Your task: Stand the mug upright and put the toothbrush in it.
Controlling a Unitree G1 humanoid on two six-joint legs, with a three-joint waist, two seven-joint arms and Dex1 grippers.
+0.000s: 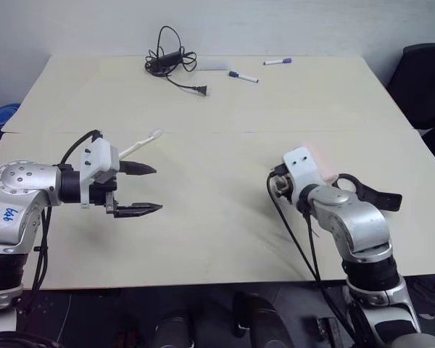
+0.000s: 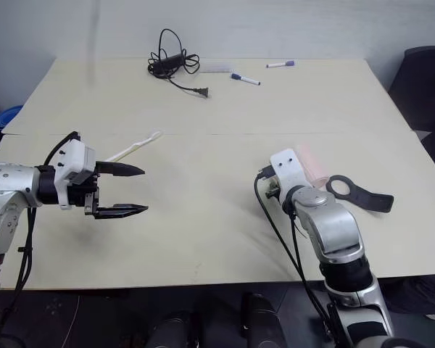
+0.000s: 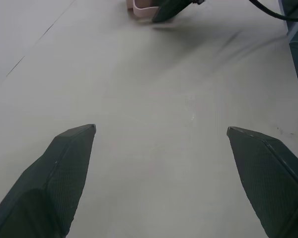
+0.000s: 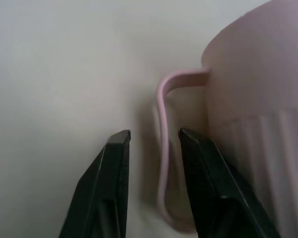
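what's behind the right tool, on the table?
The pale pink ribbed mug: its loop handle sits between the right tool fingers. From the head views the wrist covers most of it; its inside is hidden.

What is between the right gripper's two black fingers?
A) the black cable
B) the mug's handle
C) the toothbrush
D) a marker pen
B: in the right wrist view the pink loop handle of the mug runs between the fingers of the right gripper, which stand a little apart around it.

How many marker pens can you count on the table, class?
2. One marker pen lies at the far edge, just right of the black cable; the other marker pen lies further right and slightly farther back. None seems hidden.
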